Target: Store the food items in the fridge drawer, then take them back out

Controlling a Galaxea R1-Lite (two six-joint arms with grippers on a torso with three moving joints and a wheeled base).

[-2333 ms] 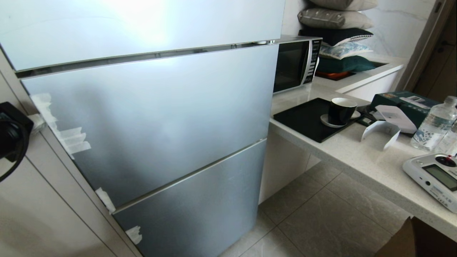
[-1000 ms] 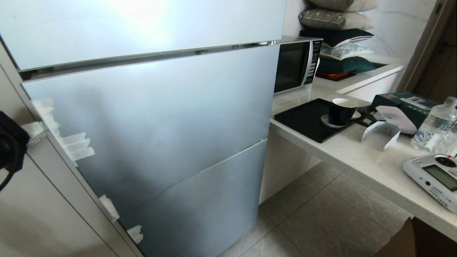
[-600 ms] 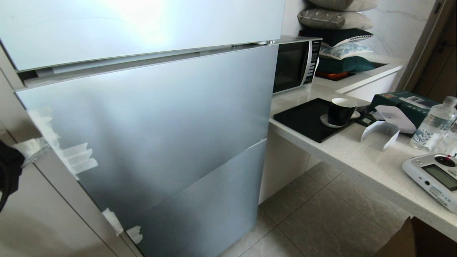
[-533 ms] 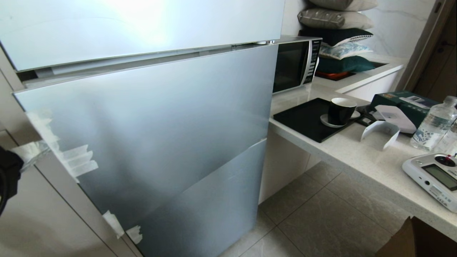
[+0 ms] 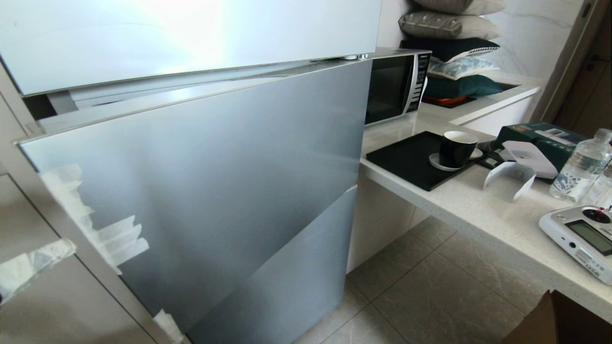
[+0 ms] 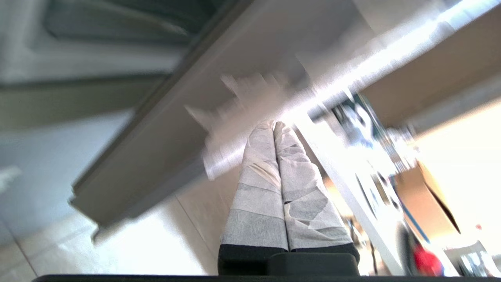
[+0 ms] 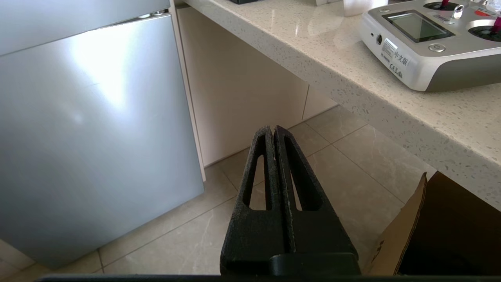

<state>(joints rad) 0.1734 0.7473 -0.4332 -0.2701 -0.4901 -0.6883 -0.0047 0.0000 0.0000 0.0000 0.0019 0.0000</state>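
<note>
Step in hand, as judged: opening the fridge to get at the drawer inside. The middle door (image 5: pixel 201 191) stands ajar, its left edge swung out toward the camera and a dark gap showing along its top left; scraps of pale tape (image 5: pixel 119 236) sit on its left edge. The two food items are not in sight in any view; the drawer's front shows through the gap behind this door, and a red blur at the far corner of the left wrist view may be the apple, but I cannot tell. The left gripper (image 6: pixel 274 127) shows only its fingertips at the left edge of the head view; in its own view its taped fingers (image 6: pixel 258 188) lie pressed together, tips close to the door's edge, clamped on nothing visible; whether they touch the edge I cannot tell. The right gripper (image 7: pixel 273 131) hangs parked low beside the counter (image 7: pixel 352 74), pointing at the tiled floor (image 7: pixel 352 164), fingers together and empty. Next move likely calls for swinging the door wider so the opening clears, then reaching in to pull out the drawer.
</note>
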